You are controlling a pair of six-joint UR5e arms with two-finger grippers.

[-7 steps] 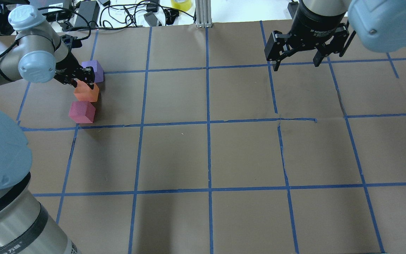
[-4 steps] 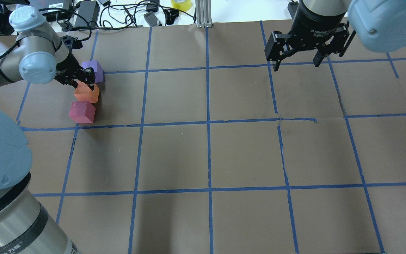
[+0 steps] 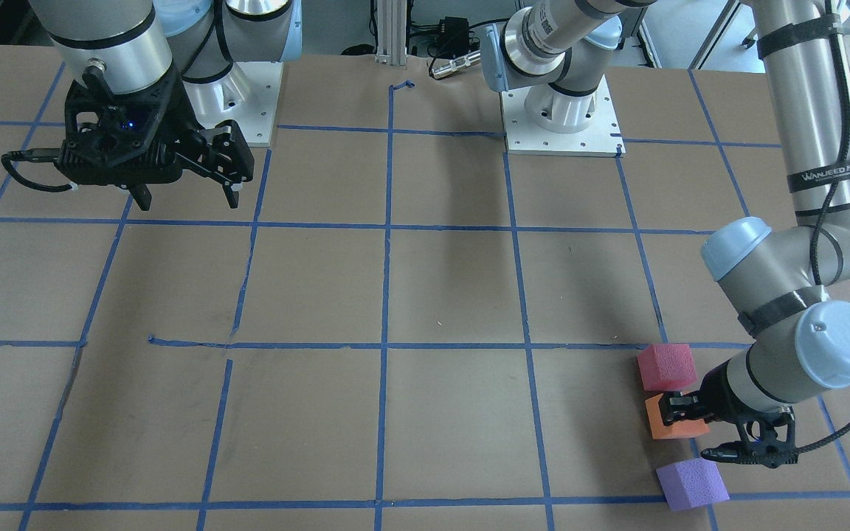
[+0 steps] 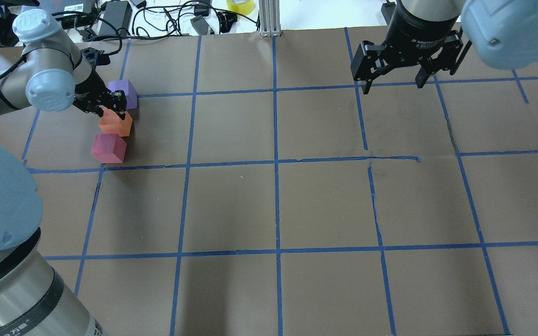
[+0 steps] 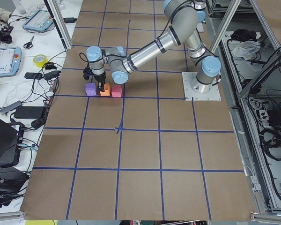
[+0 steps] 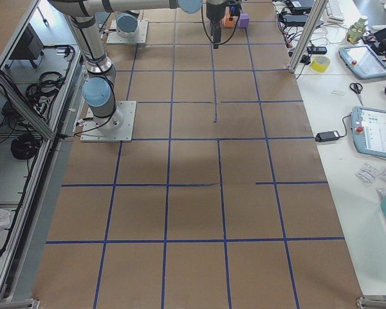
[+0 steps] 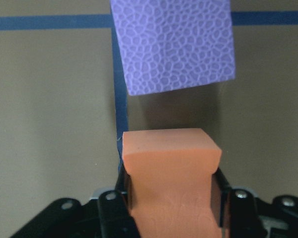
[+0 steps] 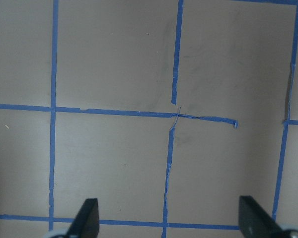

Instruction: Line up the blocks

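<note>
1. Three blocks sit in one tape square at the far left of the desk, close to the robot's left arm. The purple block is farthest from the robot, the orange block is in the middle, and the pinkish red block is nearest.
2. Both left fingers are clenched on the orange block, one on each side face. I cannot tell whether the block rests on the desk or is held just off it.
3. Seen from the left wrist, the purple block lies straight ahead of the fingers, apart from the orange block by a narrow gap and shifted slightly to one side. It is also turned a little, so its near face is not quite parallel to the orange one.
4. On the opposite side, the pinkish red block is just beside the orange block; whether they touch is unclear.
5. Being cubes, the blocks have no long axis of their own. The axis that matters is the row's, which runs from near to far with a slight slant.
6. My judgement is that the coming move depends on where the orange block sits along that axis. It needs setting down squarely between its neighbours.
7. The right fingers are spread wide and hold nothing. They hang well apart over the far right of the desk, so the left arm is plainly the nearer one.
</note>
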